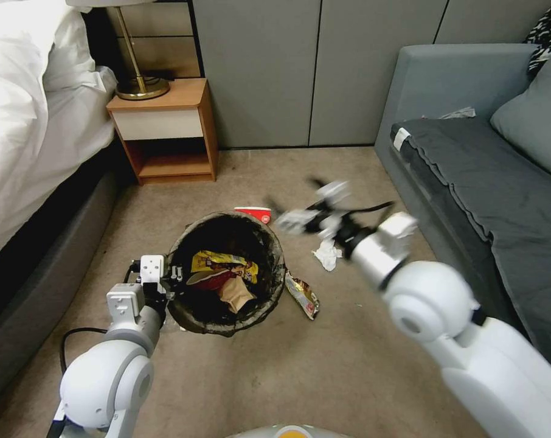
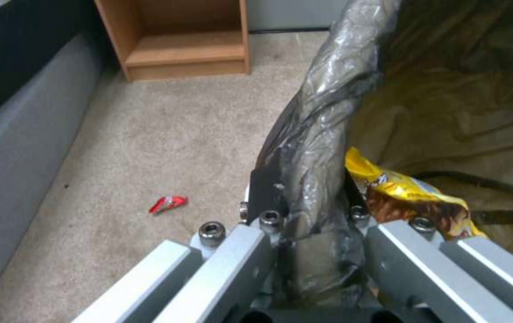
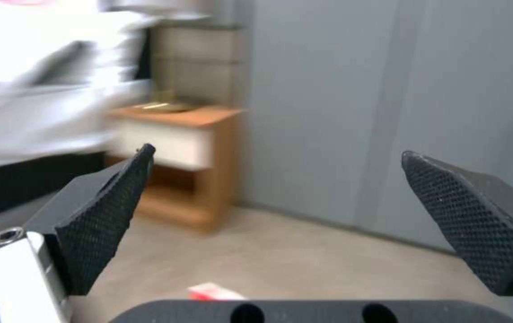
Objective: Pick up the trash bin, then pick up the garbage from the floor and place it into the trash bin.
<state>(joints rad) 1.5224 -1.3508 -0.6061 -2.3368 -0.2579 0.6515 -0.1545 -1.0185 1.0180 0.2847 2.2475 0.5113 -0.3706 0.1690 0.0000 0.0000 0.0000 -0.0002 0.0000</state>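
The trash bin (image 1: 274, 243) with its dark liner is held up above the beige floor (image 1: 300, 371); a yellow wrapper (image 1: 219, 262) and a tan paper bag (image 1: 236, 294) lie inside. My left gripper (image 1: 169, 277) is shut on the bin's left rim (image 2: 328, 112), with the liner pinched between its fingers (image 2: 265, 193). My right gripper (image 1: 294, 198) hovers open and motion-blurred above the floor beside the bin, pads (image 3: 110, 224) wide apart and holding nothing. Garbage on the floor: a red-and-white carton (image 1: 254, 213) behind the bin, a crumpled tissue (image 1: 328, 253), a snack wrapper (image 1: 303, 295), and a small red wrapper (image 2: 168, 203).
A wooden nightstand (image 1: 166, 131) with a brass lamp (image 1: 140, 85) stands at the back left beside the bed (image 1: 32, 134). A grey sofa (image 1: 482, 182) runs along the right. Grey wall panels (image 1: 287, 73) close the back. Open carpet lies in front of the bin.
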